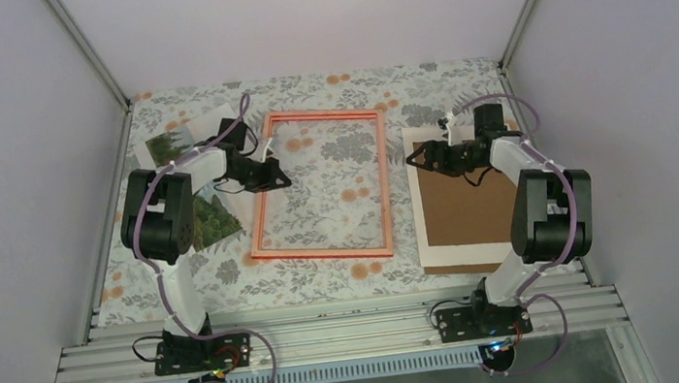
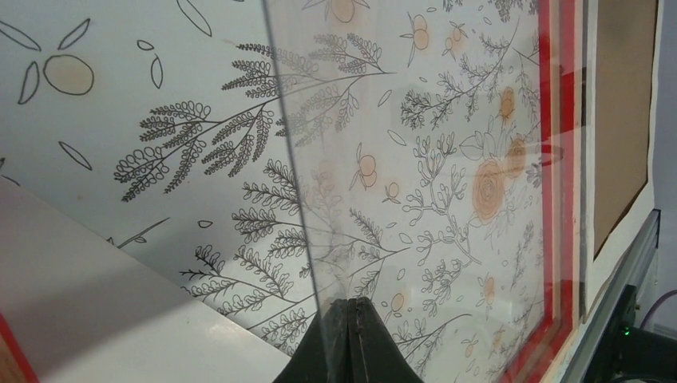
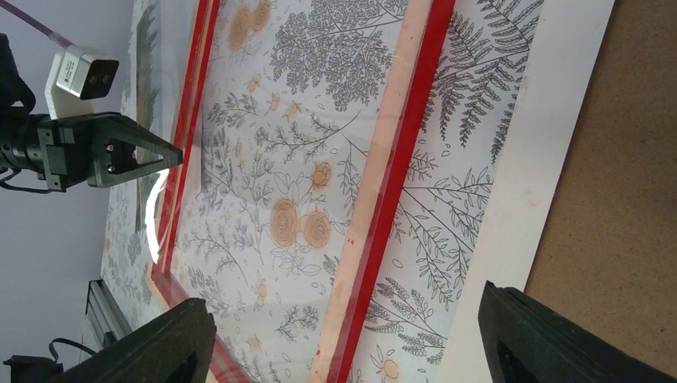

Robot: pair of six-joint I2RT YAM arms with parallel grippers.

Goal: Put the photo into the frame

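The frame (image 1: pixel 324 254) lies flat mid-table, red-edged, with the floral cloth showing through its clear pane (image 2: pixel 415 159). My left gripper (image 1: pixel 287 174) sits just inside the frame's left rail. Its tips (image 2: pixel 351 302) are shut on the pane's left edge, which looks raised. The photo (image 1: pixel 175 141), green trees, lies under the left arm, with another part (image 1: pixel 215 218) showing nearer. My right gripper (image 1: pixel 419 155) hangs open with nothing in it. In its wrist view the gripper (image 3: pixel 339 319) stands over the frame's right rail (image 3: pixel 397 159).
A brown backing board (image 1: pixel 463 196) on a white sheet (image 3: pixel 519 199) lies right of the frame, under the right arm. Booth walls close in on both sides. An aluminium rail (image 1: pixel 334 334) runs along the near edge.
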